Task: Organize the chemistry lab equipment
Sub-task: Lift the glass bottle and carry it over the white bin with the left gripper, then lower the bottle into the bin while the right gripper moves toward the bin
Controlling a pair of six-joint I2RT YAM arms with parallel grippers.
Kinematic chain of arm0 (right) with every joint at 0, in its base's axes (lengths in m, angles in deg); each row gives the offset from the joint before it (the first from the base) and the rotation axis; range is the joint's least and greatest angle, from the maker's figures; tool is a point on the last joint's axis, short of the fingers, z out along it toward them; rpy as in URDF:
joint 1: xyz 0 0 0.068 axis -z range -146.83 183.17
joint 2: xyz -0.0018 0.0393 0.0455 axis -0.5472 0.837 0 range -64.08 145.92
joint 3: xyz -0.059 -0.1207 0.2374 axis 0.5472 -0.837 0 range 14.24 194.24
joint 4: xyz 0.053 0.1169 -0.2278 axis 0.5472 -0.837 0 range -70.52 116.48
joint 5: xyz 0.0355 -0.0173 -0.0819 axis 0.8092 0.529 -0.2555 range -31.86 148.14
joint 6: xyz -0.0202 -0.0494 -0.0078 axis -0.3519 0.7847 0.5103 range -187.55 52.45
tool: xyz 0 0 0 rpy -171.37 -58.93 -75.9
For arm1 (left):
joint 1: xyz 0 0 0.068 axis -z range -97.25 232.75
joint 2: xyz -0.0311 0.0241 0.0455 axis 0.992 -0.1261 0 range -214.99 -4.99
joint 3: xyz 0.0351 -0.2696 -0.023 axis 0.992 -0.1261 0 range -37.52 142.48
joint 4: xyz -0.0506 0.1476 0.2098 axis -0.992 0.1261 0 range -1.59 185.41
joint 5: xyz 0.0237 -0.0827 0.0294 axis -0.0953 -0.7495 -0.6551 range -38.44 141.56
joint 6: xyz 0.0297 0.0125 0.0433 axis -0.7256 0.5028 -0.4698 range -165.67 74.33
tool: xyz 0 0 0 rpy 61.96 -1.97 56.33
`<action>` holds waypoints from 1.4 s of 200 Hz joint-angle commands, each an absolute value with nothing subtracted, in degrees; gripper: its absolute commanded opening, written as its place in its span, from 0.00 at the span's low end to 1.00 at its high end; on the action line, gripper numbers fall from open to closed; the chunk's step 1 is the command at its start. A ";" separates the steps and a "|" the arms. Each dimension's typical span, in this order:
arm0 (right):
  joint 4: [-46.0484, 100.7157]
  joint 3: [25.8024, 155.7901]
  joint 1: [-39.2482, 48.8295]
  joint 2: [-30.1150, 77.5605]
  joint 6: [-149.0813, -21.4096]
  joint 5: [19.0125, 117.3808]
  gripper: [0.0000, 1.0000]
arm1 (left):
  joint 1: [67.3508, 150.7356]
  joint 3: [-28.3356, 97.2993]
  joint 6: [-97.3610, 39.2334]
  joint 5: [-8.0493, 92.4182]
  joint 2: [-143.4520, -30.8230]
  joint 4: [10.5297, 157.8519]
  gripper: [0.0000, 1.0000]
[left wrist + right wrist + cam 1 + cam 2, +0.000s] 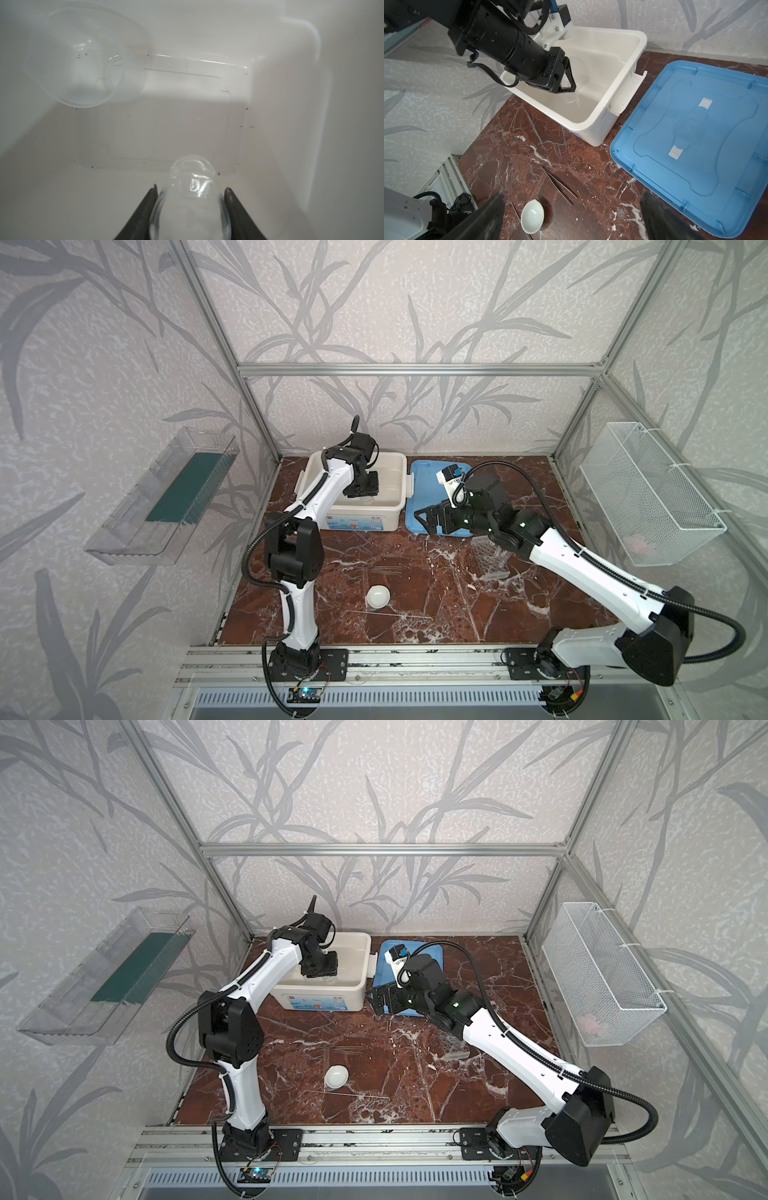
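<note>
My left gripper (pixel 191 188) reaches down into the white bin and is shut on a small clear jar (pixel 193 207), which sits between both fingers just above the bin floor. A clear beaker (pixel 83 62) stands upright in the bin's far corner. In both top views the left gripper (pixel 365 491) hangs over the bin. My right gripper (pixel 573 199) stands open and empty above the table, between bin and lid (pixel 428 519). A small white round dish (pixel 378 596) (pixel 532 216) and thin rods (pixel 384 570) (pixel 560 187) lie on the marble. The clear holed rack (pixel 492 560) is partly hidden under my right arm.
The big white bin (pixel 399 506) stands at the back of the brown marble table, its blue lid (pixel 428 485) flat beside it on the right. A white wire basket (pixel 648 493) hangs on the right wall. A clear shelf tray (pixel 166 497) hangs on the left wall.
</note>
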State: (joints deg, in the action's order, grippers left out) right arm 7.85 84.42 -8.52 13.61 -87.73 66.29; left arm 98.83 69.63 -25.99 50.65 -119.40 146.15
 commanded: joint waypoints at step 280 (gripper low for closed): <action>10.67 89.53 -13.24 21.18 -86.83 68.25 1.00 | 97.52 53.22 -23.37 56.23 -114.72 140.00 0.19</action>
State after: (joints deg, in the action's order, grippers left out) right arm 11.04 85.07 -10.70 17.83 -89.52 67.64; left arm 99.09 54.38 -22.03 51.79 -115.95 138.80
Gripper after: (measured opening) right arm 0.998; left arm 0.470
